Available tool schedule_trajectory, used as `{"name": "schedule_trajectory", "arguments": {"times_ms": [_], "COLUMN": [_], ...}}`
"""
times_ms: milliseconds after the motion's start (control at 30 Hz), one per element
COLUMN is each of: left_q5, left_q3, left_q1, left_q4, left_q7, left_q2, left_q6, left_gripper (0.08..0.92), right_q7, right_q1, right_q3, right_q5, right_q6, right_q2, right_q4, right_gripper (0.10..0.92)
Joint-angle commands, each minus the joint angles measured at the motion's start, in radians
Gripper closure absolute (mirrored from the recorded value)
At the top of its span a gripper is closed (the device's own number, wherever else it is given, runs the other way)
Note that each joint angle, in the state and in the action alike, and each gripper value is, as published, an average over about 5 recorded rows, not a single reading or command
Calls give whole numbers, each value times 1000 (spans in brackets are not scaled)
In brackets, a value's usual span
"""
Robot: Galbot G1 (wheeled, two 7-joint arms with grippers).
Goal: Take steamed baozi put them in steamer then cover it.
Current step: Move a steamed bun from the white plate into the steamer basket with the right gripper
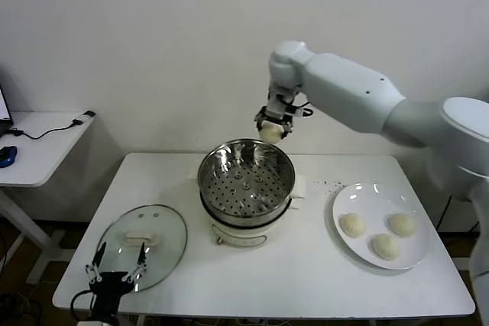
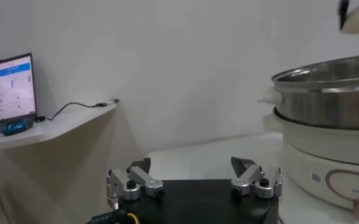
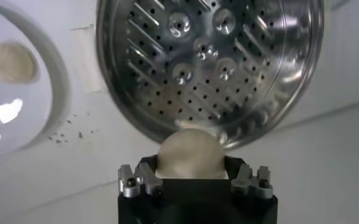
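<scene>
My right gripper point(image 1: 272, 129) is shut on a cream-white baozi point(image 1: 270, 133) and holds it in the air just beyond the far rim of the steamer point(image 1: 246, 175). In the right wrist view the baozi point(image 3: 188, 152) sits between the fingers with the steamer's perforated bottom point(image 3: 209, 55) below, holding nothing. Three more baozi point(image 1: 386, 246) lie on the white plate point(image 1: 351, 201) at the right. The glass cover point(image 1: 144, 243) with its white handle lies flat on the table at the front left. My left gripper point(image 1: 115, 271) is open and empty over the cover's near edge.
The steamer stands on a white cooker base point(image 1: 243, 233) in the middle of the white table point(image 1: 306, 280). A side desk point(image 1: 38, 146) with a cable stands at the left. A few dark crumbs point(image 1: 330, 184) lie beside the plate.
</scene>
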Motion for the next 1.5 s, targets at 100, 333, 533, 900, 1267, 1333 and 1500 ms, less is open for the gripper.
{"name": "schedule_trajectory", "arguments": {"times_ms": [100, 333, 533, 900, 1267, 1333, 1500], "left_q5": [-3, -5, -5, -4, -1, -1, 2], "left_q3": [-2, -2, -3, -2, -2, -2, 2], "left_q1": [3, 1, 1, 4, 12, 13, 16], "left_q4": [0, 2, 3, 3, -6, -9, -22], "left_q7": [-2, -4, -4, -6, -11, -12, -12], "left_q2": [3, 3, 3, 0, -2, -2, -3], "left_q6": [2, 1, 2, 1, 2, 3, 5], "left_gripper": [177, 177, 177, 177, 177, 177, 177], "right_q7": [51, 66, 66, 65, 20, 14, 72], "right_q1": [-126, -177, -200, -194, -52, -4, 176], "right_q3": [39, 72, 78, 73, 69, 51, -164], "right_q5": [-216, -299, -307, -263, -62, 10, 377], "right_q6": [107, 133, 133, 111, 72, 37, -206], "right_q2": [135, 159, 162, 155, 14, -39, -252], "right_q4": [-68, -143, -173, -172, 4, 48, 180], "right_gripper": [313, 313, 313, 256, 203, 203, 203]}}
